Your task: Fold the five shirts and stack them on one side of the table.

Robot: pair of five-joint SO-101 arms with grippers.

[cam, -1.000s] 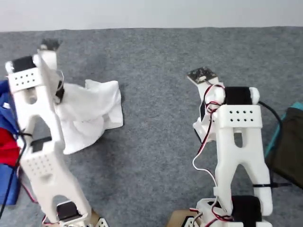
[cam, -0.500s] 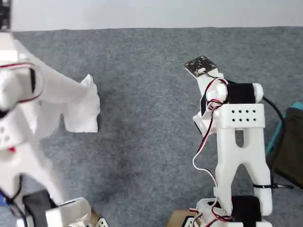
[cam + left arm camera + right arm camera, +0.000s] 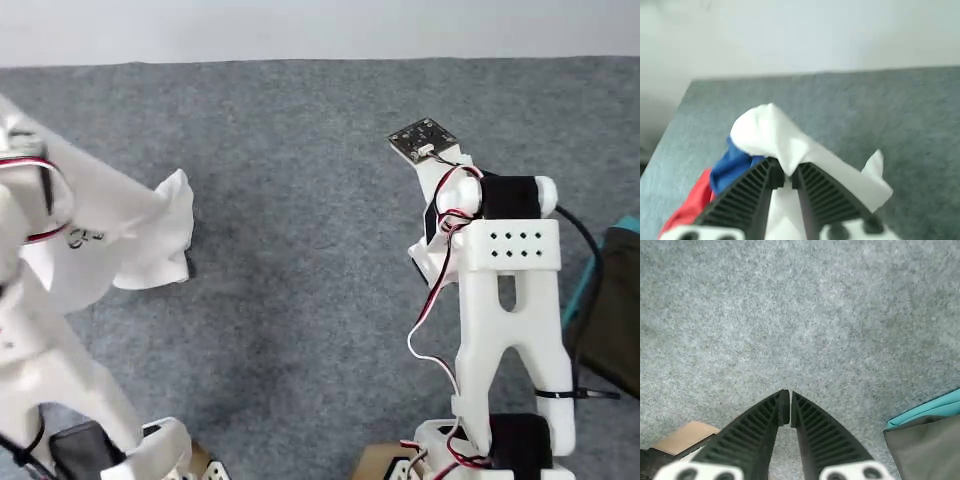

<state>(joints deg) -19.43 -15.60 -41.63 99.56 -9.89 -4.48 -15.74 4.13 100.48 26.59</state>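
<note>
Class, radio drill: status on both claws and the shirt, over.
Left claw shut on crumpled white fabric shirt, raised. Right claw shut, empty, over grey felt table. Blue shirt and red shirt below.

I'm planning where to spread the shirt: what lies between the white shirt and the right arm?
Only bare grey table cover, seen in the high view, separates the white shirt from the right arm.

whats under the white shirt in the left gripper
A blue shirt and a red shirt poke out beneath the white shirt, on the grey table. How far they run under it is hidden by the white cloth and the left gripper.
</note>
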